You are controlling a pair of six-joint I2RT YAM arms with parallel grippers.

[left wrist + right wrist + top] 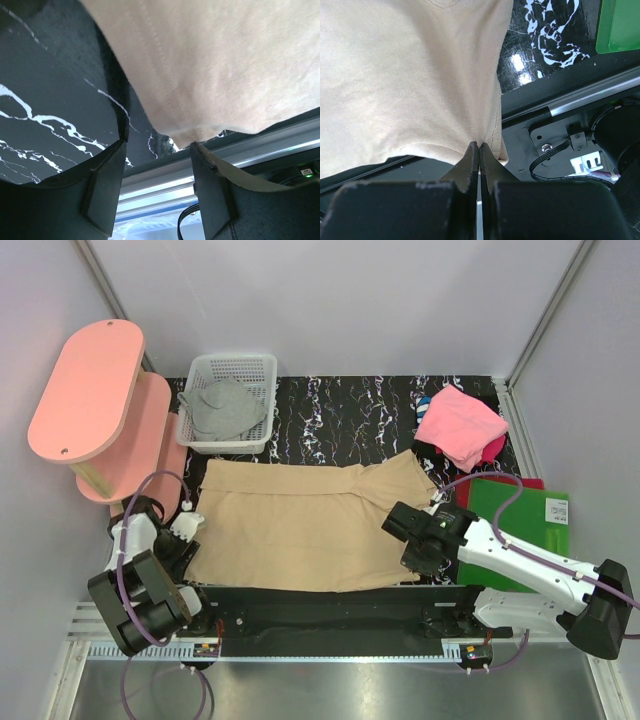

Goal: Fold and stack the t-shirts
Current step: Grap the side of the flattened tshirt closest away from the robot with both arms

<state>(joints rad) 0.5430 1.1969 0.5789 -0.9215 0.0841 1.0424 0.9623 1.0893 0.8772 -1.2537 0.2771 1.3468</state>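
The tan t-shirt (300,520) lies spread across the black marbled table (340,410). My right gripper (412,545) is shut on the tan shirt's near right edge, with the cloth (410,75) pinched between its fingertips. My left gripper (178,545) is open at the shirt's near left corner; the tan corner (200,131) touches its right fingertip and nothing sits between the jaws. The grey t-shirt (222,410) lies in the white mesh basket (262,365). The pink t-shirt (460,425) lies crumpled at the back right.
A green sheet (520,515) lies over a red one at the right. A pink three-tier shelf (95,400) stands at the left. The table's metal front rail (240,155) runs just below the shirt's near edge.
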